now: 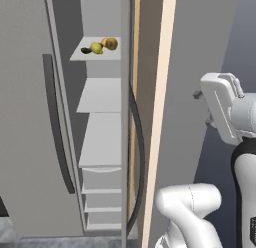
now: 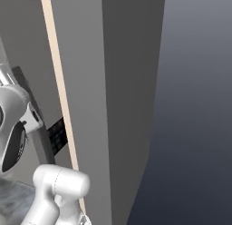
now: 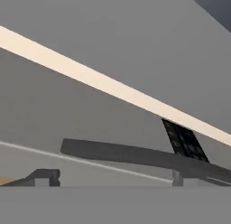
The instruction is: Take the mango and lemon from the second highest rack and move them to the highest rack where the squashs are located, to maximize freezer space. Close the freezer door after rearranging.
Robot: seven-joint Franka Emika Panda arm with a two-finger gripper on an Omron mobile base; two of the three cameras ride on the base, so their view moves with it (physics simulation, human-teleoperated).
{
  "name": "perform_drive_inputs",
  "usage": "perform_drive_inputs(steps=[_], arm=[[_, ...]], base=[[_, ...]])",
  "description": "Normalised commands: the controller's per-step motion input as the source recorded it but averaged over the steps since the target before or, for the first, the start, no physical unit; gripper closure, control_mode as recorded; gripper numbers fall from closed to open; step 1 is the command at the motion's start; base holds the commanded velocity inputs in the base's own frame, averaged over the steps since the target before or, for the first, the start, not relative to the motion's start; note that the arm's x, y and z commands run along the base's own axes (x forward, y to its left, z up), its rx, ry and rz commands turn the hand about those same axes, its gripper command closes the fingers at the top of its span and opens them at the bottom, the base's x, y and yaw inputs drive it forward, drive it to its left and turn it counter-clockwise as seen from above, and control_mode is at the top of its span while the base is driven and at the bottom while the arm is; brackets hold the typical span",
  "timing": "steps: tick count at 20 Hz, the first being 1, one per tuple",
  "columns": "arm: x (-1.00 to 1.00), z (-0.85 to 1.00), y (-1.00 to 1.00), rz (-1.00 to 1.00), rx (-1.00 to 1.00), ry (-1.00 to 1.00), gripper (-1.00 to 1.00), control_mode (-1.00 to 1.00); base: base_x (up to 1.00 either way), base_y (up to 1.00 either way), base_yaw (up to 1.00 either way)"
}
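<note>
On the highest rack (image 1: 82, 55) inside the grey freezer lie the yellow-green lemon (image 1: 96, 47) and the orange mango (image 1: 107, 42). A duller yellowish ball, the squash (image 1: 114, 44), touches the mango's right side. The second highest rack (image 1: 102, 98) below is bare. The freezer door (image 1: 126, 142) stands open, edge-on to the left base view, its curved dark handle (image 1: 141, 157) on its right face. My gripper (image 1: 202, 109) is open and empty, well right of the shelves. In the hand view the handle (image 3: 135, 156) runs just beyond my spread fingertips (image 3: 45, 177).
A tall grey panel with a pale tan edge (image 1: 162, 92) stands to the right of the open door. At the far left is another grey door with a curved dark handle (image 1: 56, 127). Lower shelves and drawers (image 1: 102, 184) fill the freezer's bottom.
</note>
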Motion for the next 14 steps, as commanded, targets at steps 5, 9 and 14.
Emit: perform_drive_inputs(steps=[5, 9, 14], arm=[[0.29, -0.02, 0.14, 0.24, 0.02, 0.00, -1.00, -1.00], [0.54, -0.01, 0.39, 0.17, 0.01, 0.04, -1.00, -1.00], [0.55, -0.05, 0.68, 0.03, 0.00, 0.08, -1.00, -1.00]], base=[[0.04, 0.00, 0.06], [0.00, 0.00, 0.00], [0.00, 0.00, 0.00]])
